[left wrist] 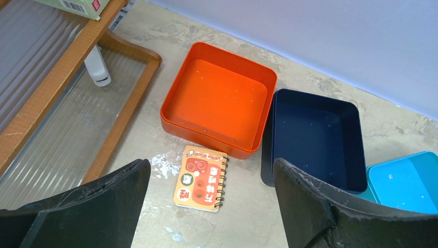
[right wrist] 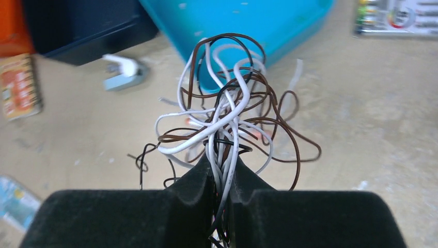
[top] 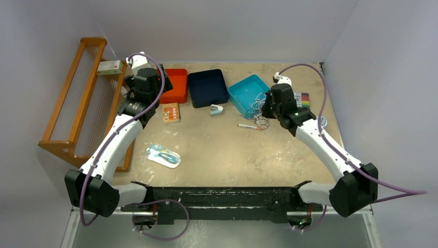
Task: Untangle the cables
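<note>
At lower centre of the right wrist view: right gripper point(right wrist: 223, 173), black foam pads point(right wrist: 191, 201) pressed together on a bunched strand of thin, floppy white, brown and black cables point(right wrist: 227, 113). Narrow grip, several wires pinched at once, none singled out. Above the pads, loops fanning up and out in one knotted clump, brown loops widest at right, a black stray end trailing at lower left. Behind the clump, at top of frame, corner of a shallow teal plastic tray point(right wrist: 268, 26); loops touching it or not, cannot tell. At upper left, small white-and-grey clip-like object point(right wrist: 121, 72) on the beige tabletop point(right wrist: 361, 129), apart from the wires. In the overhead view, clump right of centre, just beside the teal tray, slim red-and-white pen point(top: 250, 126) close on its lower-left side.

In the left wrist view: left gripper point(left wrist: 210, 168), jaws spread wide, holding nothing, hanging over a small orange spiral-bound notebook point(left wrist: 202, 178), near a square orange plastic tray point(left wrist: 217, 98) and a dark navy tray point(left wrist: 315, 139). Well apart from the wires, far across the overhead frame.

Judged step: grasp made, tangle not yet parted. Next move, by estimate: carry the clump left to the middle of the table, let go there. Risks: knot tightening, pen dragged along.
</note>
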Robot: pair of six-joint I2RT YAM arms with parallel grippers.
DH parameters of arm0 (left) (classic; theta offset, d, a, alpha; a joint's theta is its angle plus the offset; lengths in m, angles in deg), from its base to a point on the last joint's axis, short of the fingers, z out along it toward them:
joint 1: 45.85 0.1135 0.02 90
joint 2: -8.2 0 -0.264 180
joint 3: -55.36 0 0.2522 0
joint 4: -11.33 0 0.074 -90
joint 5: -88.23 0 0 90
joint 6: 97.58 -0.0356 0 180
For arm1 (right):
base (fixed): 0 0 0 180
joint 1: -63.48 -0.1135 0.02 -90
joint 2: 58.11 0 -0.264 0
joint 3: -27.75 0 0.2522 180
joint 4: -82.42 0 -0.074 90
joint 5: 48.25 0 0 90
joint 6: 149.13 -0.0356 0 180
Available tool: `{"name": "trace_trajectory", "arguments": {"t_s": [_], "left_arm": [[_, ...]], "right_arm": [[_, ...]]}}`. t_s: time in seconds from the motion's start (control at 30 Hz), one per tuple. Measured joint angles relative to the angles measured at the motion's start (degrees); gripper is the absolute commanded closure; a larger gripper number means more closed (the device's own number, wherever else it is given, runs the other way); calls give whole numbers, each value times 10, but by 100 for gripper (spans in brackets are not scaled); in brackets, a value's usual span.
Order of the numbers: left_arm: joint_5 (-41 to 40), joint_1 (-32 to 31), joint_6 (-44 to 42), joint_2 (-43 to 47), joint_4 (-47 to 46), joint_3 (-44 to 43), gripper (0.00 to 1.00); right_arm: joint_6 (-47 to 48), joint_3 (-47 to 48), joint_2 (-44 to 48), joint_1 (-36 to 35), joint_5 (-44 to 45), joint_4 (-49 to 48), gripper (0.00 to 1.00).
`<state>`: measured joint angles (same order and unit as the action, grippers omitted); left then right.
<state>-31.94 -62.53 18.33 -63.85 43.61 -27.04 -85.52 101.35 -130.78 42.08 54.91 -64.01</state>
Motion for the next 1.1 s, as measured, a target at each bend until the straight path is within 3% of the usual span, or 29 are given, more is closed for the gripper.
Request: {"name": "trace_trajectory", "arguments": {"t_s": [0.47,1.0,1.1], "left_arm": [[3,0,0,-1,0,0,14],[8,0,0,-10,0,0,14],[10,0,0,-12,0,0,14]], "right_arm": [[55,42,-33,-190,-103,-59,96],[101,51,-110,-213,-131,-70,91],[106,51,-151,-213,-140,-84,78]]}}
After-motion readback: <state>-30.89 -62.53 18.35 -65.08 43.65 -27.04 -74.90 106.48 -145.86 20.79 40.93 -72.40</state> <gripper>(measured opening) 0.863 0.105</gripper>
